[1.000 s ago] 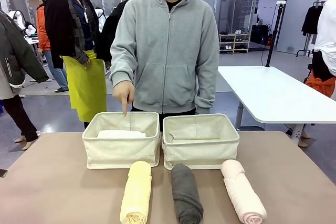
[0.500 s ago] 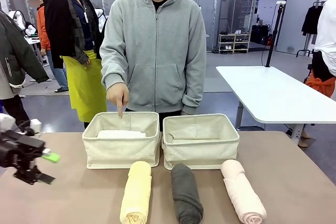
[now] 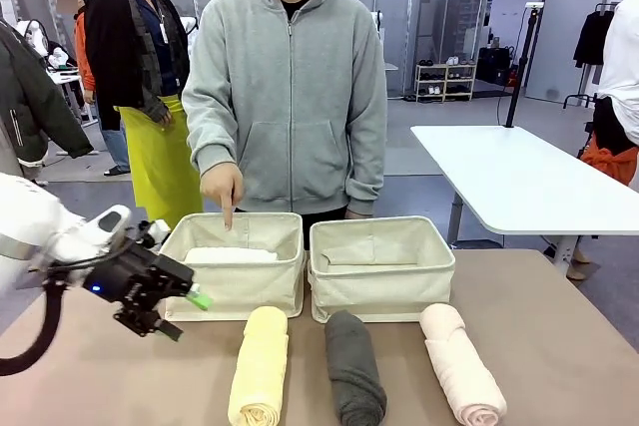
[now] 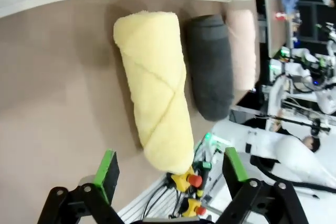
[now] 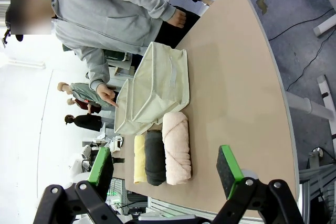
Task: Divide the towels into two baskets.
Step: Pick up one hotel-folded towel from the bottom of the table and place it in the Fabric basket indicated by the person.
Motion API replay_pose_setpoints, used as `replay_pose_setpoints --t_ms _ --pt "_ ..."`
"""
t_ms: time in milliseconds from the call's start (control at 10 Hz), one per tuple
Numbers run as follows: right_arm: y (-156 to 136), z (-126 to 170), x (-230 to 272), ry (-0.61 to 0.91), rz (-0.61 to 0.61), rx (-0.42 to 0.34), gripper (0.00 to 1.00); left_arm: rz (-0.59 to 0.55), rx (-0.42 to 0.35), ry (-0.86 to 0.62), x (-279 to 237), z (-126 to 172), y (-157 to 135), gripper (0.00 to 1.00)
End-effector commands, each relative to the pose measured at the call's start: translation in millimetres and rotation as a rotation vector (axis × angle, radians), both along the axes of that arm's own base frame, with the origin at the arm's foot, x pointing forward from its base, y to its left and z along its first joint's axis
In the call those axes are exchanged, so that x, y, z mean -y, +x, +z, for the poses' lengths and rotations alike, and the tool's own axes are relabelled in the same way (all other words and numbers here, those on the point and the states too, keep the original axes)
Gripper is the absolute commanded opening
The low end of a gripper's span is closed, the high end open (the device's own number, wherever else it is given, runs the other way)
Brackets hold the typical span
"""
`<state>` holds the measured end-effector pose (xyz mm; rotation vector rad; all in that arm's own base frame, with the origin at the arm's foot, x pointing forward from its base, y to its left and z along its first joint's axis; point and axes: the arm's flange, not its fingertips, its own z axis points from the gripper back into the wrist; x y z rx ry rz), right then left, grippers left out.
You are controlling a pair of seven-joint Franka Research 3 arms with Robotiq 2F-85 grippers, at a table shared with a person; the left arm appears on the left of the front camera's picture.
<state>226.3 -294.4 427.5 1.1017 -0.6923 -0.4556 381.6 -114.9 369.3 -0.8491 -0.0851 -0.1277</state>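
My left tool, wide and empty, has just swung in toward the pale yellow towel, seemingly my next pick.

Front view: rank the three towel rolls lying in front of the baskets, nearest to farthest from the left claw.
From the left claw, open over the table's left side:
1. Pale yellow towel, just to the claw's right, before the left basket.
2. Dark grey towel, in the middle of the row.
3. Pale pink towel, at the row's right end, before the right basket.
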Motion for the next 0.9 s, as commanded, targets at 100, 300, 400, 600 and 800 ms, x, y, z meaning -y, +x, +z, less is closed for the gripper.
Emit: replay_pose_setpoints --t_ms 100,300,400,600,800 --pt "-2 2 -1 0.007 -0.005 0.014 1.0 0.117 0.006 0.135 55 -29 -27 1.0" --pt "-2 2 -1 0.007 -0.005 0.014 1.0 0.16 0.01 0.236 77 -41 -27 1.0" --pt "-2 2 -1 0.007 -0.005 0.014 1.0 0.174 -0.001 0.265 86 -44 -28 1.0" --pt "-2 2 -1 0.007 -0.005 0.014 1.0 0.237 0.005 0.296 97 -52 -28 1.0" --pt "-2 2 -1 0.007 -0.005 0.014 1.0 0.215 0.014 0.316 107 -65 -26 1.0"
